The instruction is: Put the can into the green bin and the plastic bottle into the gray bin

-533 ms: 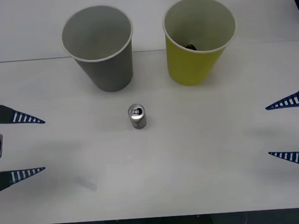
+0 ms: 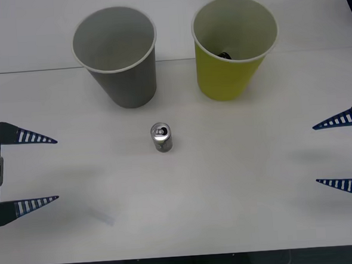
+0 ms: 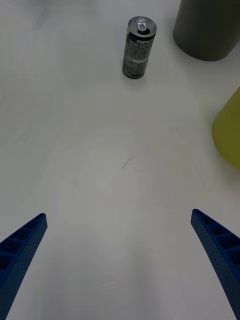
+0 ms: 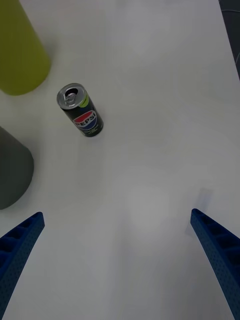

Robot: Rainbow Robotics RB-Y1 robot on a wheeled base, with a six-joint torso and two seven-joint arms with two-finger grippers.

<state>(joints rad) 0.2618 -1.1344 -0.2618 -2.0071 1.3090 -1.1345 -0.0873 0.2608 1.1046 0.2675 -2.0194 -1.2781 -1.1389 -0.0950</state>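
On my left, the left gripper [image 2: 51, 170] hovers over the white table [image 2: 239, 182] with its jaws spread wide, holding nothing. Moving across, I see the gray bin [image 2: 118, 55], then the can [image 2: 161, 137] standing upright in front of it, then the green bin [image 2: 232, 45]. At the far right the right gripper [image 2: 321, 154] hangs equally wide apart and empty.

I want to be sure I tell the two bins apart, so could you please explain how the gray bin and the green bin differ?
The gray bin stands on the robot's left, the green bin on its right. The gray bin's wall is gray, the green bin's yellow-green. The gray bin looks empty inside, while the green bin holds something small and dark. Both are upright, cup-shaped, white-rimmed and far larger than the Pepsi can in front of them.
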